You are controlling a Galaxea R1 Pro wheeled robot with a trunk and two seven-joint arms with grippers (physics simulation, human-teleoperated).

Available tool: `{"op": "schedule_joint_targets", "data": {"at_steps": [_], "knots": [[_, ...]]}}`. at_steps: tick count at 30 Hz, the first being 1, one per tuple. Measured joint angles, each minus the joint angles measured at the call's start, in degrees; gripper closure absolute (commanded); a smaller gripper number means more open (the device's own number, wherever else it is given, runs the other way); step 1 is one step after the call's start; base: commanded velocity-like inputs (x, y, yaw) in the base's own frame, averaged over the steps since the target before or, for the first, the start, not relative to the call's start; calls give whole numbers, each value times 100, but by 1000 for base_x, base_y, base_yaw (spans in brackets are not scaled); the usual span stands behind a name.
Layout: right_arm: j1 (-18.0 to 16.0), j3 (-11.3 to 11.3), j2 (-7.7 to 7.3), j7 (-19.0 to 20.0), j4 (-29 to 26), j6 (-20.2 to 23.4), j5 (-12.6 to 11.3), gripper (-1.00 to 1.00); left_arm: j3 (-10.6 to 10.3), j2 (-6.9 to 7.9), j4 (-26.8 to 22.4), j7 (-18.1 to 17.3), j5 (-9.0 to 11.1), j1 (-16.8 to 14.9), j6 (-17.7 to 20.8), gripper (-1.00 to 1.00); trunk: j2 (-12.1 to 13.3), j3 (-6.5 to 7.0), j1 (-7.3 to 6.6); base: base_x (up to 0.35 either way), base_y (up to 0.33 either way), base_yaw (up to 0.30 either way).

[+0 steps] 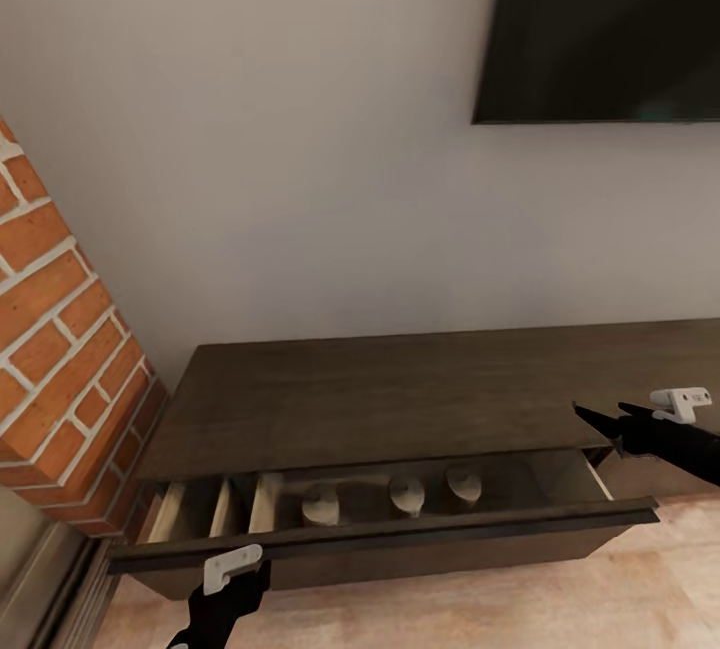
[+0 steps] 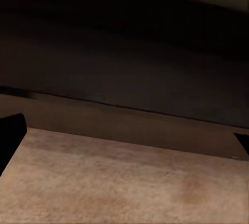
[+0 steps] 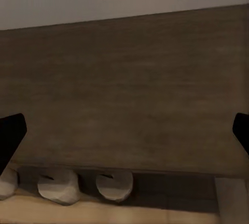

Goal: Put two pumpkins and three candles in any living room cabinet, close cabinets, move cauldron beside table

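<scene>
Left gripper (image 1: 228, 584): fingers' state cannot be told; drawer front (image 1: 400, 534) is best pushed squarely.
Candles (image 1: 407, 494): inside drawer.
Right gripper (image 1: 600, 421): fingers apart.

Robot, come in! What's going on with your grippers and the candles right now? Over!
Left gripper low before the open drawer, jaws unclear. Right gripper open, empty, over the cabinet top. Three candles in the drawer. Nothing blocking it.
</scene>
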Motion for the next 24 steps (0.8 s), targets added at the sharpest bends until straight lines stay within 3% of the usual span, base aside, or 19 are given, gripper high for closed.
{"op": "schedule_joint_targets", "data": {"at_steps": [8, 24], "knots": [[7, 0, 0, 0, 2, 0, 0, -100, 4, 0, 13, 0, -8, 1, -1, -100, 0, 0, 0, 304, 0, 0], [9, 0, 9, 0, 4, 0, 0, -100, 0, 1, 1, -5, 4, -1, -166, -100, 0, 0, 3, 103, 0, 0]]}}
